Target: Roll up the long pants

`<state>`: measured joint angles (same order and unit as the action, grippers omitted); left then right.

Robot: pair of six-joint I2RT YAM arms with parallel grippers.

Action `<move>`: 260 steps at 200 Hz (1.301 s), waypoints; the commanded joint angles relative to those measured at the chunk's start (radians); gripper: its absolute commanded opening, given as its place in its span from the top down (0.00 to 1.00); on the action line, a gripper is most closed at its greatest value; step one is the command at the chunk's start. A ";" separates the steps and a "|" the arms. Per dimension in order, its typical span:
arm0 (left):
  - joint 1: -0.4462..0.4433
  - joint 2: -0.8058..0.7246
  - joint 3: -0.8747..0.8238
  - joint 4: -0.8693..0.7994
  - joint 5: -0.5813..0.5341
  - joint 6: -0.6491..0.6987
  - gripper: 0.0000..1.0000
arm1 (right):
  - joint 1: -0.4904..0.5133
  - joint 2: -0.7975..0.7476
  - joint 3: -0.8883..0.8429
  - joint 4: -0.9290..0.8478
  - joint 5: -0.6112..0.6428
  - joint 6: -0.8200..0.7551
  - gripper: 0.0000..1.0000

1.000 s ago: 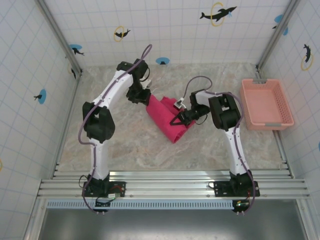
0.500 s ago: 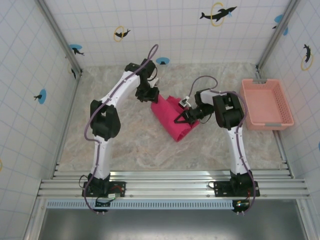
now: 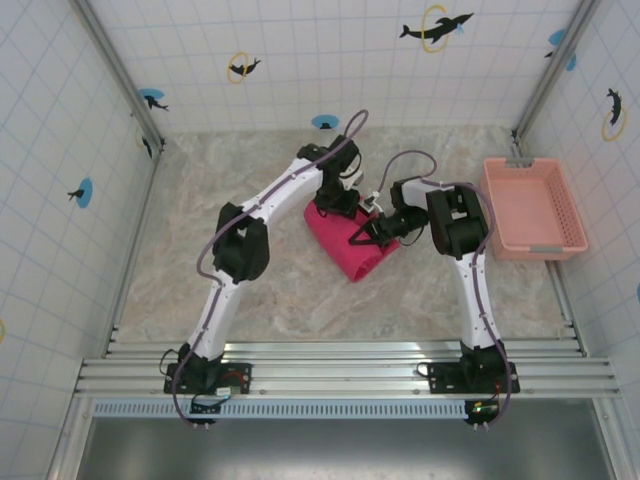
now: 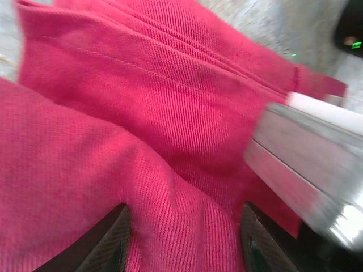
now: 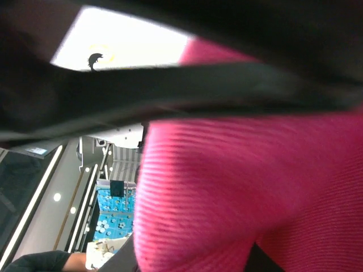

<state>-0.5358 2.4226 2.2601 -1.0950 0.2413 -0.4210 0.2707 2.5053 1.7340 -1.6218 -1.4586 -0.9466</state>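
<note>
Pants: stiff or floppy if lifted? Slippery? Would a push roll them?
Probably floppy: the pants lie in soft, creased folds in the left wrist view. Likely grippy, given the ribbed weave. The bundle looks thick and rounded from above, so a push might roll it.

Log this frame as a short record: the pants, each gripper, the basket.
garment: long pants, magenta, bunched into a short thick bundle mid-table, not yet a tight roll
left: left gripper at the bundle's far end, fingers apart with cloth between them; grip unclear
right: right gripper at the bundle's right edge, closed on a fold of the cloth
other: pale pink basket at the right side, apart from the pants
surface: marbled table
</note>
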 commanded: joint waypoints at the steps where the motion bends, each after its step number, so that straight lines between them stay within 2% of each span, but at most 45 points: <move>1: 0.000 0.135 0.053 -0.090 -0.013 -0.048 0.48 | 0.006 0.033 0.019 -0.178 -0.029 0.007 0.71; 24: 0.003 0.175 0.040 -0.095 -0.033 -0.059 0.48 | -0.014 -0.008 0.067 -0.178 0.033 0.049 0.62; 35: 0.006 0.188 0.037 -0.111 -0.045 -0.058 0.49 | -0.043 -0.030 0.106 -0.176 0.089 0.089 0.61; 39: 0.008 0.190 0.033 -0.117 -0.051 -0.058 0.49 | -0.057 -0.041 0.120 -0.176 0.103 0.096 0.54; 48: 0.013 0.187 0.012 -0.118 -0.056 -0.056 0.49 | -0.094 -0.067 0.159 -0.167 0.147 0.137 0.48; 54: 0.018 0.180 -0.007 -0.120 -0.057 -0.056 0.49 | -0.116 -0.096 0.172 -0.098 0.206 0.231 0.47; 57: 0.021 0.174 -0.018 -0.119 -0.054 -0.055 0.49 | -0.125 -0.124 0.161 -0.042 0.251 0.326 0.47; 60: 0.024 0.168 -0.032 -0.114 -0.052 -0.055 0.49 | -0.132 -0.164 0.134 0.099 0.304 0.457 0.48; 66: 0.028 0.151 -0.065 -0.097 -0.048 -0.057 0.49 | -0.132 -0.286 0.044 0.393 0.585 0.749 0.51; 67: 0.028 0.149 -0.070 -0.095 -0.047 -0.057 0.49 | -0.129 -0.307 0.031 0.427 0.640 0.767 0.49; 72: 0.028 0.136 -0.096 -0.083 -0.044 -0.060 0.49 | -0.113 -0.404 -0.012 0.523 0.880 0.820 0.27; 77: 0.053 0.121 -0.121 -0.070 -0.044 -0.064 0.49 | -0.104 -0.486 -0.058 0.611 1.010 0.841 0.18; 84: 0.068 0.101 -0.156 -0.048 -0.044 -0.064 0.48 | -0.118 -0.567 -0.098 0.719 1.055 0.888 0.11; 93: 0.076 0.081 -0.186 -0.027 -0.048 -0.067 0.48 | -0.154 -0.598 -0.089 0.769 1.024 0.953 0.10; 106: 0.085 0.072 -0.200 -0.027 -0.053 -0.067 0.48 | -0.134 -0.554 0.072 0.603 1.127 0.914 0.11; 109: 0.086 0.073 -0.200 -0.029 -0.054 -0.068 0.48 | -0.119 -0.543 0.106 0.557 1.164 0.886 0.01; 124: 0.093 0.090 -0.185 -0.051 -0.049 -0.067 0.48 | -0.014 -0.547 0.163 0.463 1.358 0.788 0.02; 135: 0.094 0.104 -0.163 -0.071 -0.040 -0.061 0.48 | 0.052 -0.622 0.054 0.542 1.357 0.807 0.02; 150: 0.094 0.113 -0.144 -0.087 -0.037 -0.055 0.48 | 0.209 -0.709 -0.087 0.622 1.482 0.785 0.02; 162: 0.095 0.110 -0.141 -0.092 -0.042 -0.049 0.48 | 0.336 -0.725 -0.141 0.637 1.558 0.787 0.02; 185: 0.097 0.105 -0.150 -0.104 -0.049 -0.031 0.48 | 0.503 -0.725 -0.207 0.705 1.555 0.843 0.02; 196: 0.099 0.104 -0.158 -0.108 -0.047 -0.025 0.48 | 0.564 -0.719 -0.233 0.753 1.597 0.863 0.02; 232: 0.107 0.093 -0.188 -0.098 -0.019 -0.017 0.48 | 0.651 -0.633 -0.263 0.844 1.675 0.880 0.02; 260: 0.108 0.091 -0.183 -0.111 -0.015 0.001 0.47 | 0.651 -0.541 -0.273 0.890 1.702 0.856 0.02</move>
<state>-0.4557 2.4172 2.1502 -1.0592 0.2821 -0.4446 0.9203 1.8729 1.4818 -0.7998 0.1673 -0.0891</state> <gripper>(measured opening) 0.522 0.977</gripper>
